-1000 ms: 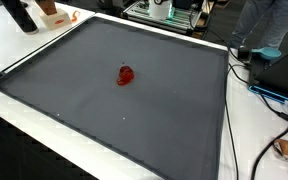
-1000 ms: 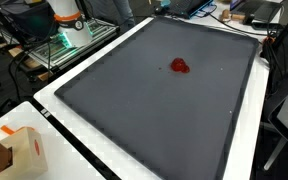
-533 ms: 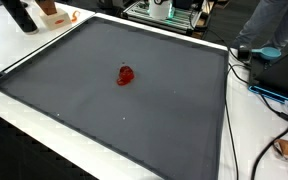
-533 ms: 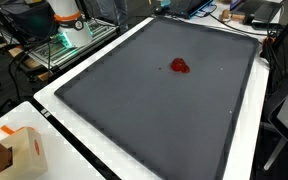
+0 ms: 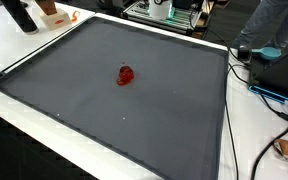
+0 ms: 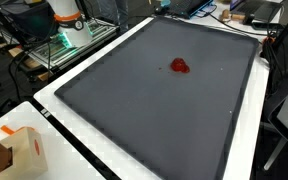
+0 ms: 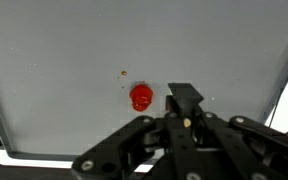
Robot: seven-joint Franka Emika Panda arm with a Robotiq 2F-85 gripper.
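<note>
One small red object (image 5: 126, 75) lay alone near the middle of the dark grey mat (image 5: 164, 115), and across the last second it had not shifted in either exterior view; nothing else on the table had moved either, so the moment read as a pause with the object untouched. In the wrist view the hand (image 7: 184, 95) hung above the mat with its dark fingers apparently drawn together at the centre and most likely something dark held between them. The red object (image 7: 141, 97) sat just to the left of the fingertips, close to them in the picture but clear of them. The hand itself did not show in the exterior views. The object looked rounded and lumpy, glossy like plastic or rubber, with a bright saturated colour; its exact kind was too small to tell. A tiny red speck lay on the mat just beyond it. The mat appeared matte, flat and slightly fabric-like, bordered by a thin dark raised edge, and it covered most of the smooth white tabletop (image 5: 246, 140). At the near left corner in an exterior view stood a plain cardboard box (image 6: 14, 150), well apart from the object.
</note>
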